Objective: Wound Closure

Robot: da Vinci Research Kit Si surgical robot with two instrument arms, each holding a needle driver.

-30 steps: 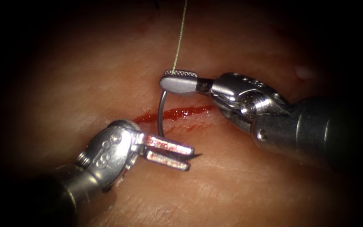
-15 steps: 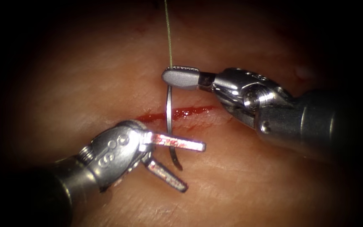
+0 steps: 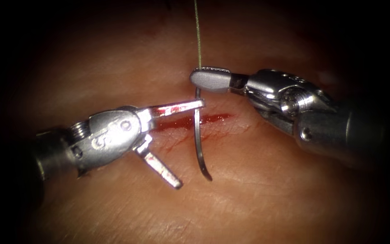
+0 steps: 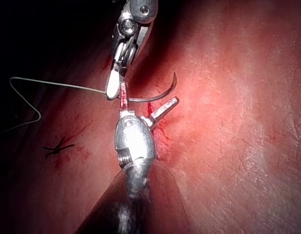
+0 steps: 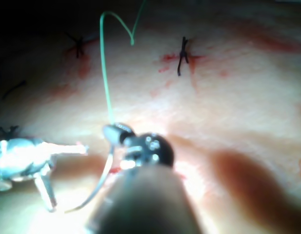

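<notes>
My right tool (image 3: 199,79) comes in from the right, its jaws shut on the curved needle (image 3: 198,135) at its thread end. The needle hangs free of the tissue (image 3: 258,194), crossing the red cut (image 3: 215,119), its tip pointing down toward the near side. Green thread (image 3: 198,36) runs up from the right jaws. My left tool (image 3: 189,144) stands open and holds nothing; its upper jaw lies against the needle just under the right jaws. In the left wrist view, the left tool (image 4: 148,100) straddles the needle (image 4: 157,95). The right wrist view shows the right tool (image 5: 116,131) holding the needle (image 5: 99,187).
Red fluid fills the cut and smears the left tool's jaws. Finished dark stitches (image 5: 182,56) lie further along the tissue; another stitch (image 4: 57,146) sits beside the left tool's shaft. Loose thread (image 4: 28,97) loops off over the tissue.
The left jaws opened and let go of the needle near its tip, then rose toward its upper part. The right tool shifted right with the needle, whose tip swung free.
</notes>
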